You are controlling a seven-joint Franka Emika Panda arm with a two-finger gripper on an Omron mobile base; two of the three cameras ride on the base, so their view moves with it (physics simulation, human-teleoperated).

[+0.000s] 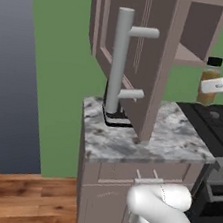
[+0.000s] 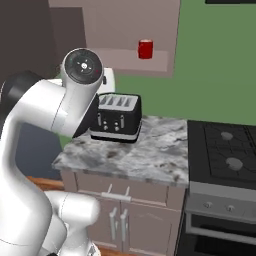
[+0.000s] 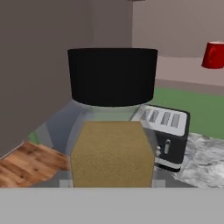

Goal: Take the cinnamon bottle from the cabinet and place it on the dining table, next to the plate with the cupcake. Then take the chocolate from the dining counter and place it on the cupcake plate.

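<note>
I have the gripper [image 1: 216,86] clamped on the cinnamon bottle [image 1: 208,83], jaws narrow around its body. In the left base view the bottle hangs upright in the air at the right edge, just outside the open cabinet [image 1: 143,47] and just below its shelf level, above the black stove [image 1: 215,124]. White finger parts cross the amber glass; black cap sits on top.

Hand view: the bottle [image 3: 112,131] is right up against the camera, black cap above, brown powder below, clear glass shoulder between. Behind it on the right I see the toaster [image 3: 168,135] on the marble worktop [image 3: 205,162], and a red cup [image 3: 213,55] on the cabinet shelf further back. Wooden floor [image 3: 26,164] shows at lower left.

Right base view: my arm's elbow joint [image 2: 82,67] blocks the left part of the scene, so I can't make out the gripper or bottle here. The toaster [image 2: 117,117] stands at the back left of the worktop [image 2: 145,150], black with a silver slotted top. Red cup [image 2: 145,49] sits on the open cabinet's shelf [image 2: 125,57] above it. Stove [image 2: 225,150] butts against the worktop's right side.

Cabinet door [image 1: 128,60] stands swung open toward the left base camera, long grey bar handle [image 1: 119,59] vertical on it, the door's lower edge over the worktop [image 1: 140,133].
</note>
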